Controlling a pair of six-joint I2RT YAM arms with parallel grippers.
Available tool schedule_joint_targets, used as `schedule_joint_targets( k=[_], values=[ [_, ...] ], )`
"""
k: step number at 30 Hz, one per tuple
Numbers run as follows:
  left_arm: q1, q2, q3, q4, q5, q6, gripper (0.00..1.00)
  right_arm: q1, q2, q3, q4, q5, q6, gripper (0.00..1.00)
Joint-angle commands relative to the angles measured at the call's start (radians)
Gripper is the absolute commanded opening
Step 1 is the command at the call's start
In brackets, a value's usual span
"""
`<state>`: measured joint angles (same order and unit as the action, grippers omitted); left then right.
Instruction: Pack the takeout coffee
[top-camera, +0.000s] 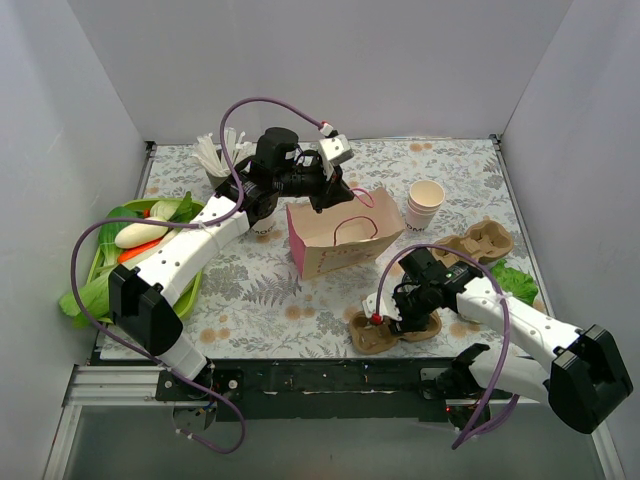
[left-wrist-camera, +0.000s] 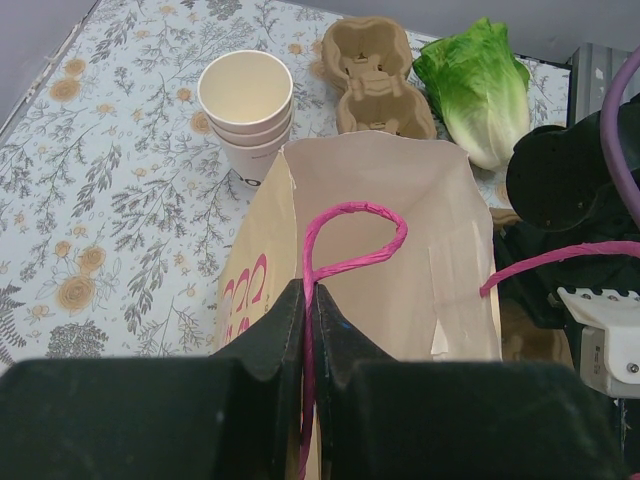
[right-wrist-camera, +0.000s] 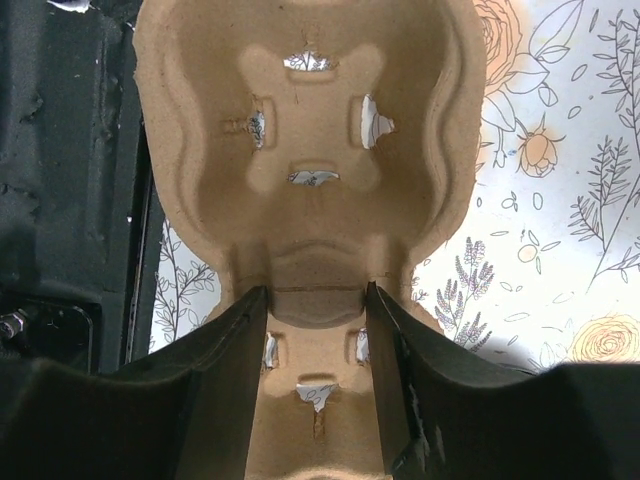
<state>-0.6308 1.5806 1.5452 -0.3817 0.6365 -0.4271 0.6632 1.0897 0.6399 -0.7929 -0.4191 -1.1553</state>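
A brown paper bag (top-camera: 340, 245) with pink print stands open at the table's middle; it also shows in the left wrist view (left-wrist-camera: 400, 250). My left gripper (top-camera: 325, 200) is shut on its pink cord handle (left-wrist-camera: 350, 215), at the bag's far rim. A small white cup with dark print (top-camera: 263, 226), likely the takeout coffee, shows partly under my left arm; its lid is hidden. My right gripper (top-camera: 398, 318) is low over a brown pulp cup carrier (top-camera: 372, 335), its jaws closing on the carrier's raised centre ridge (right-wrist-camera: 315, 300).
A stack of cream paper cups (top-camera: 426, 203) stands right of the bag, with a second pulp carrier (top-camera: 480, 240) and a lettuce (top-camera: 515, 280) beyond. Vegetables (top-camera: 140, 235) lie in a green tray at the left. White napkins (top-camera: 212, 155) stand at the back left.
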Motion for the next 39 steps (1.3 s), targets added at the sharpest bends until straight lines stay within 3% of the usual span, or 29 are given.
schedule_joint_targets(
  k=[1, 11, 13, 14, 16, 18, 21, 27, 31, 36, 39],
  values=[
    [-0.004, -0.041, 0.003, 0.001, -0.004, 0.004, 0.0, 0.007, -0.013, -0.016, 0.021, 0.012, 0.032, 0.48],
    [-0.003, -0.034, 0.019, 0.01, -0.008, -0.007, 0.0, 0.007, -0.06, 0.082, -0.109, 0.054, 0.062, 0.32],
    [-0.003, -0.03, 0.024, 0.023, -0.018, -0.03, 0.14, 0.007, -0.068, 0.122, -0.176, 0.054, 0.065, 0.29],
    [-0.004, -0.028, 0.032, 0.026, -0.023, -0.036, 0.28, 0.007, -0.076, 0.171, -0.196, 0.052, 0.068, 0.27],
    [-0.003, -0.028, 0.041, 0.03, -0.024, -0.056, 0.45, 0.007, -0.079, 0.225, -0.265, 0.045, 0.081, 0.24],
    [-0.003, -0.033, 0.046, 0.041, -0.029, -0.079, 0.55, 0.007, -0.074, 0.328, -0.324, 0.013, 0.101, 0.14],
    [-0.001, -0.039, 0.046, 0.046, -0.044, -0.085, 0.63, 0.007, -0.053, 0.462, -0.397, -0.007, 0.146, 0.01],
    [0.013, -0.045, 0.038, 0.053, -0.121, -0.072, 0.7, 0.007, -0.056, 0.715, -0.425, 0.0, 0.178, 0.01],
    [0.02, -0.01, 0.049, 0.059, -0.159, -0.052, 0.73, 0.007, -0.111, 0.754, -0.425, 0.0, 0.178, 0.01],
    [0.025, 0.054, 0.07, 0.099, -0.155, -0.055, 0.7, 0.007, -0.128, 0.788, -0.425, 0.0, 0.178, 0.01],
    [0.025, 0.091, 0.101, 0.098, -0.132, -0.046, 0.61, 0.004, -0.082, 0.86, -0.425, 0.0, 0.178, 0.01]
  ],
)
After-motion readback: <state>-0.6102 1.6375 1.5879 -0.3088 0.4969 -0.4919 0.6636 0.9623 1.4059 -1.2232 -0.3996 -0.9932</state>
